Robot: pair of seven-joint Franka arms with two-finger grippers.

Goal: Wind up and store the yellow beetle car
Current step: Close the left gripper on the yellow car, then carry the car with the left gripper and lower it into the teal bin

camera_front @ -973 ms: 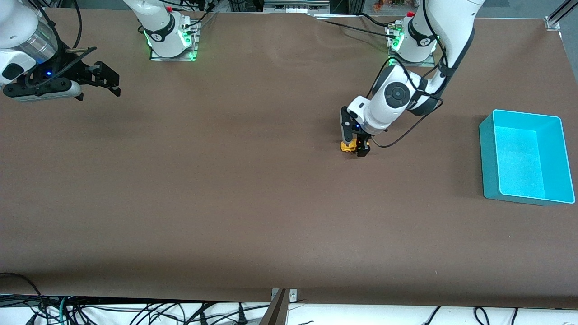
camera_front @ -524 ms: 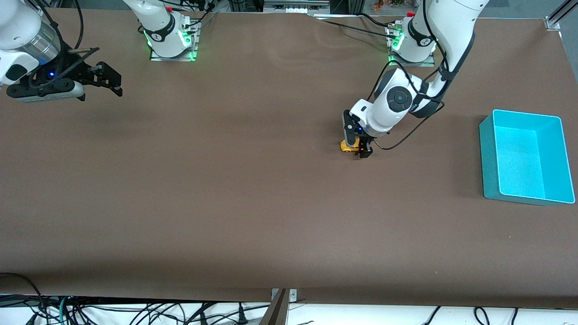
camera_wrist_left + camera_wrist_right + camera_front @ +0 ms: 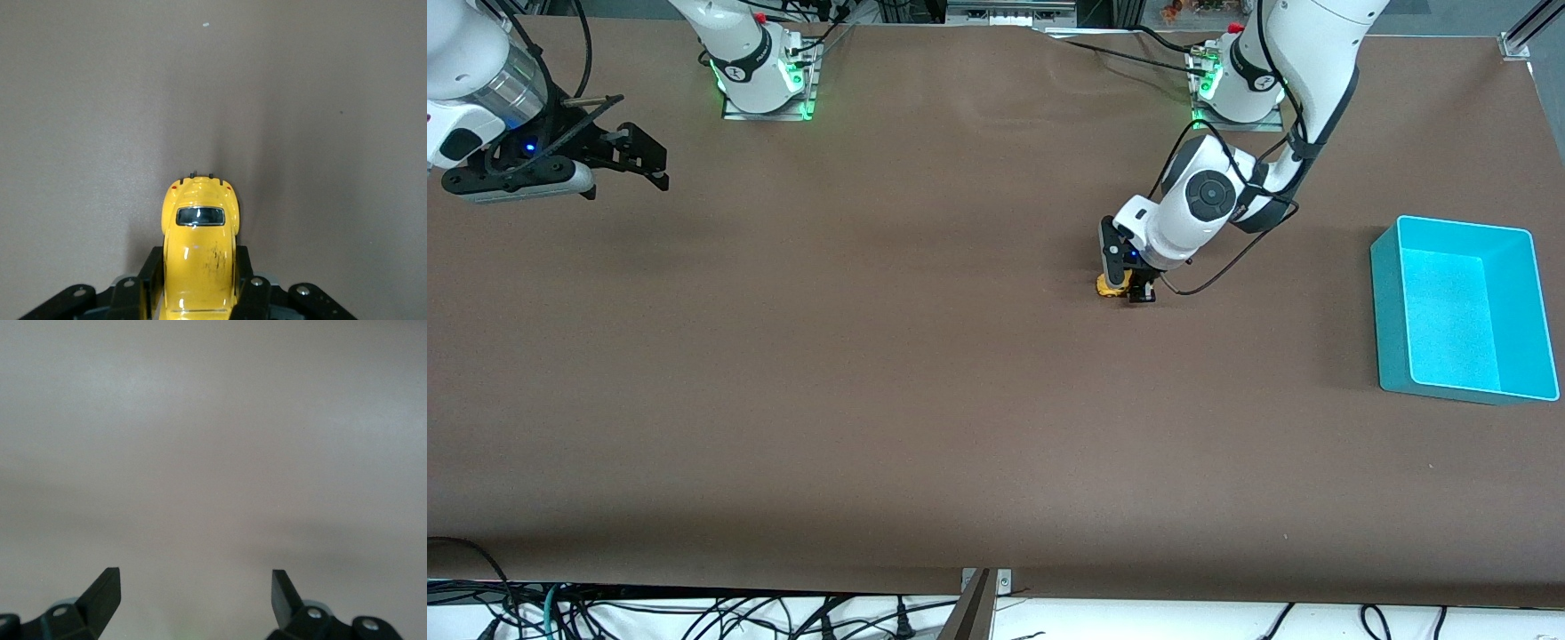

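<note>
My left gripper (image 3: 1123, 289) has its fingers clamped on the tiny yellow beetle-shaped toy car (image 3: 199, 257) down on the brown table (image 3: 925, 391), bare table all around, well apart from the turquoise plastic bin (image 3: 1389, 302). My right gripper (image 3: 195, 593) waits with fingers apart, raised over the table's right-arm end.

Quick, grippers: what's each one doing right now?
Left gripper: shut on the yellow beetle car, down at the table.
Right gripper: open, empty, waiting above the right arm's end of the table.
</note>
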